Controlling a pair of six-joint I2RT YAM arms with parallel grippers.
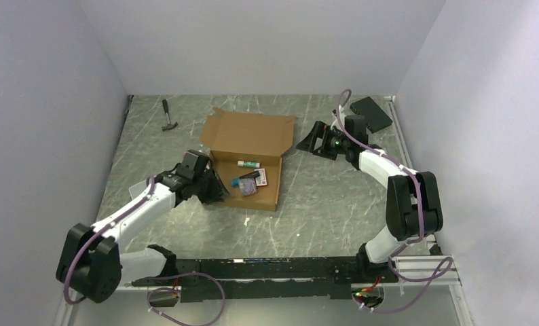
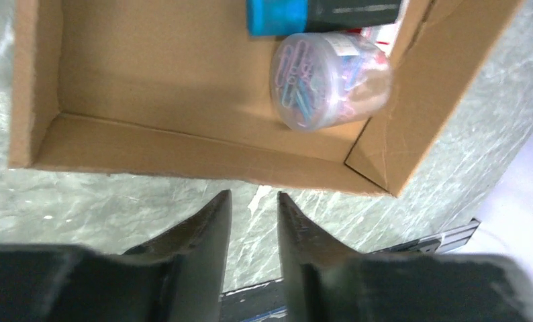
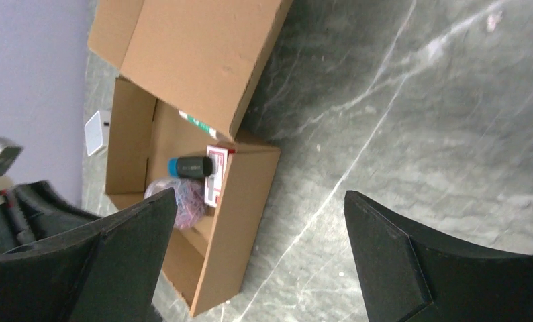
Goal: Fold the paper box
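Paper box (image 1: 250, 132) sits open mid-worktop, nearer the far edge, lid flap laid back. Inside: clear tub of paper clips (image 2: 331, 80) against the near wall, blue-capped dark item (image 2: 277, 15), green-capped white stick (image 1: 248, 164), red-and-white card (image 1: 261, 178). Left gripper (image 2: 254, 196) is just outside the near-left corner, fingers narrowly apart, empty. Right gripper (image 3: 260, 198) is near the box's right side, fingers spread wide, empty.

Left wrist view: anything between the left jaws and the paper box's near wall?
Nothing. Only a narrow strip of bare marbled table separates the left jaws' tips from the paper box wall, seen in the left wrist view.
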